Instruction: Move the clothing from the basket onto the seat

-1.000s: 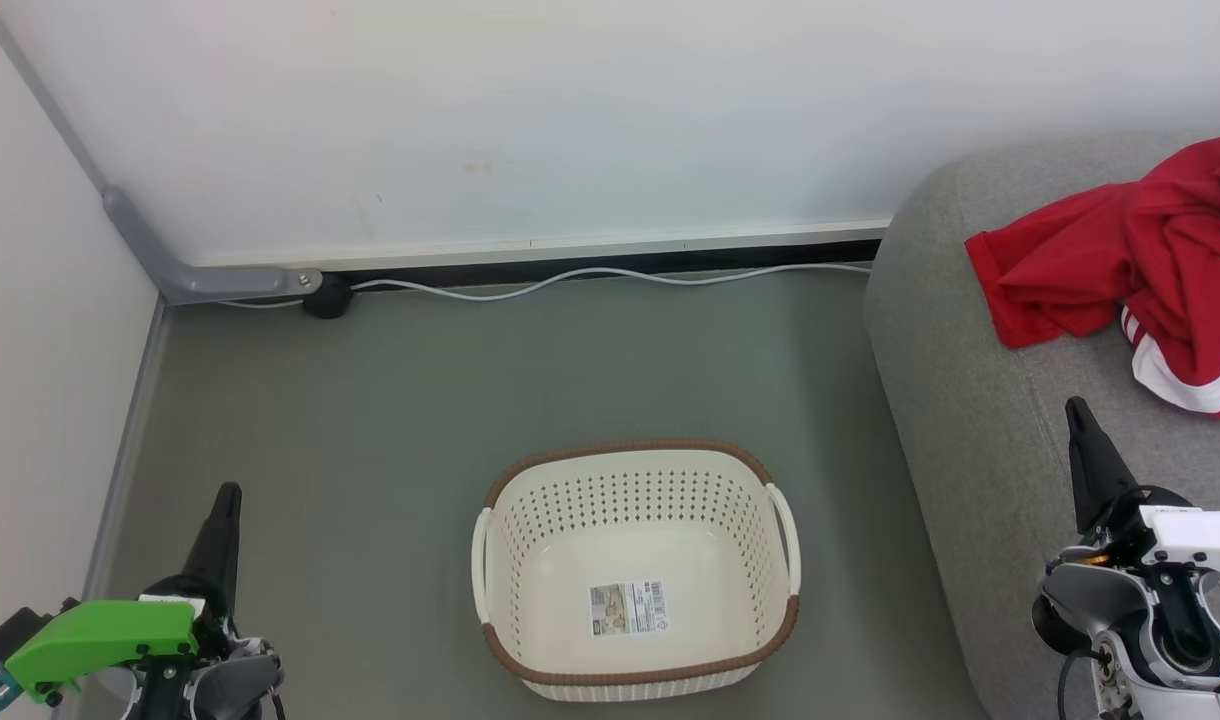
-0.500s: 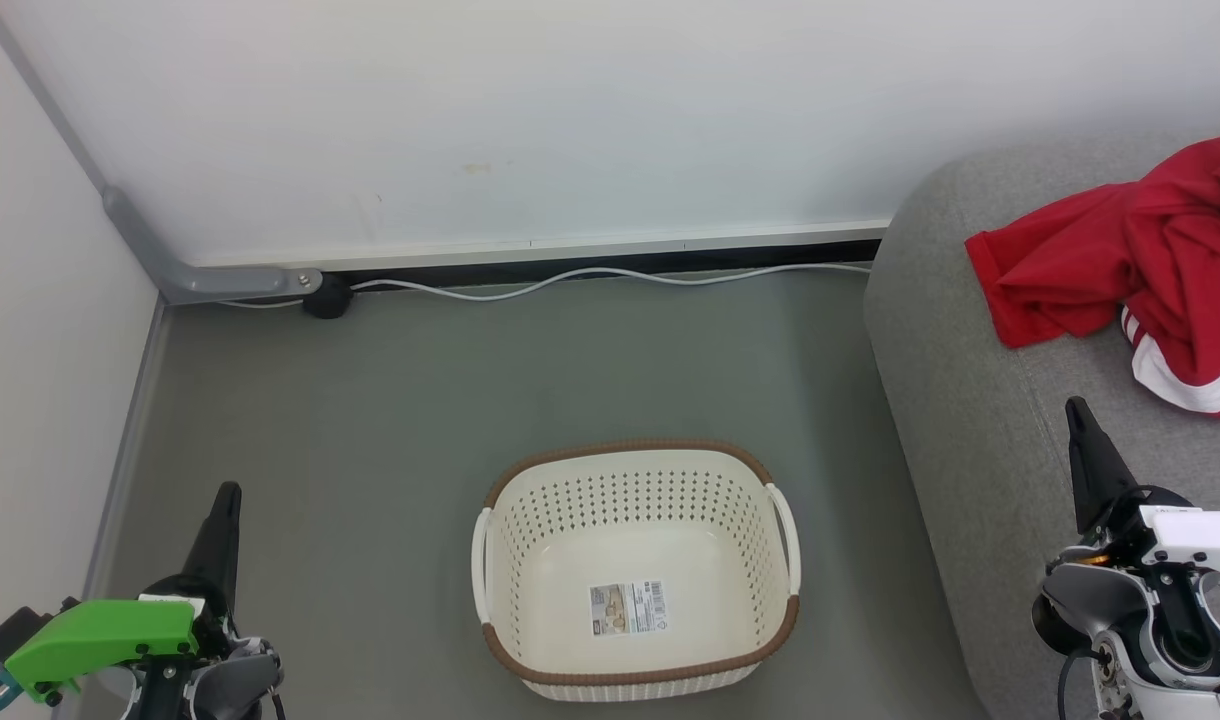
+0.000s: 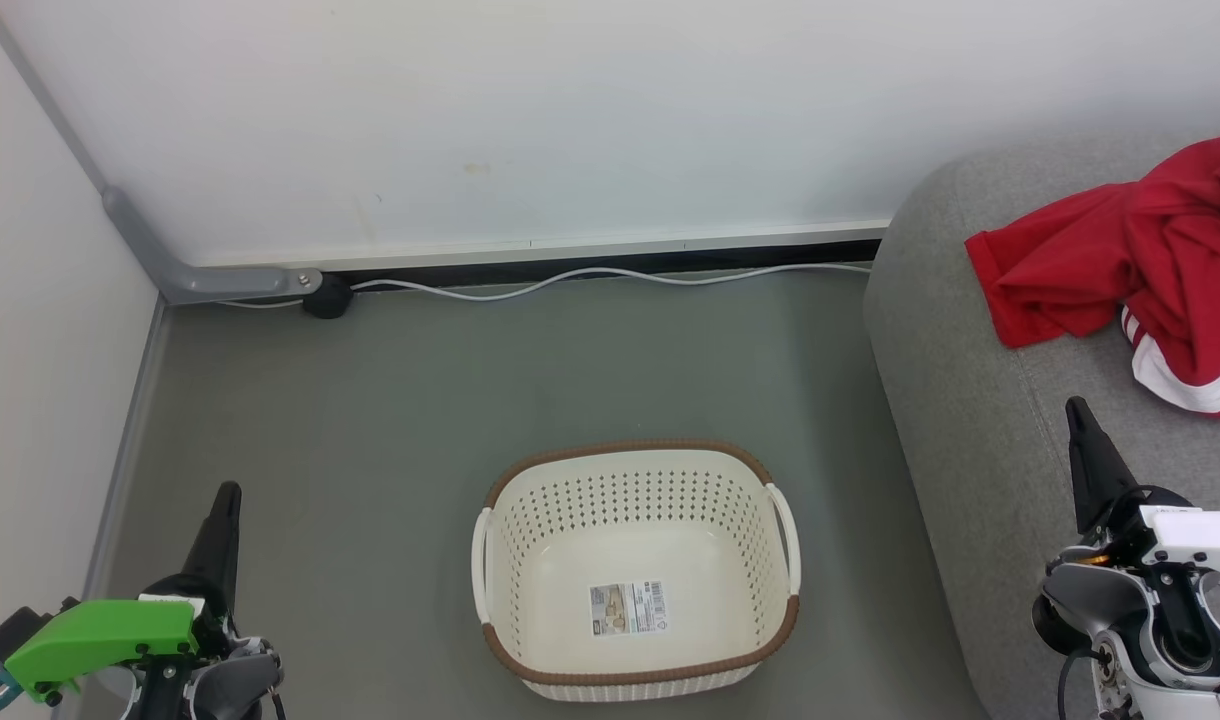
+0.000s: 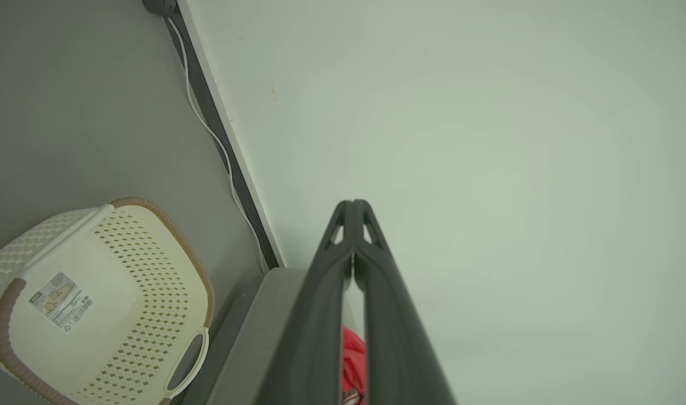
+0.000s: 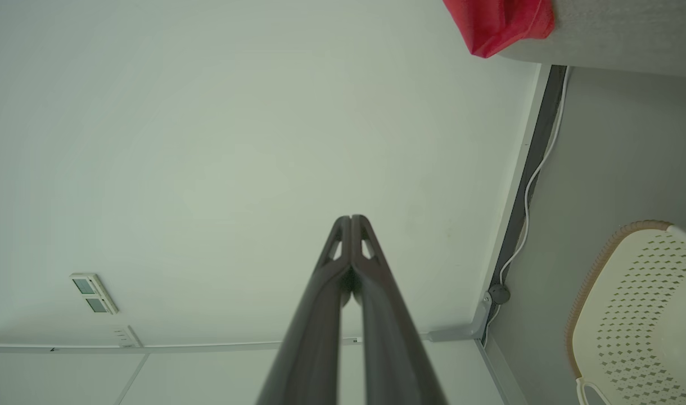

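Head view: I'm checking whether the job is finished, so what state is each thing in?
basket: upright on the floor, empty.
red clothing: crumpled in a heap on the sofa.
grey sofa: bears the clothing.
left gripper: shut, holding nothing.
right gripper: shut, holding nothing.

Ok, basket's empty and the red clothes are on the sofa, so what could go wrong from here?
1. The clothing lies bunched near the rounded end of the seat; a loose corner might slide off.
2. The right tool, shut, points toward the white-trimmed hem close by; a forward move could snag it.
3. The basket sits on the floor ahead, and a white cable runs along the wall; driving forward could hit either.
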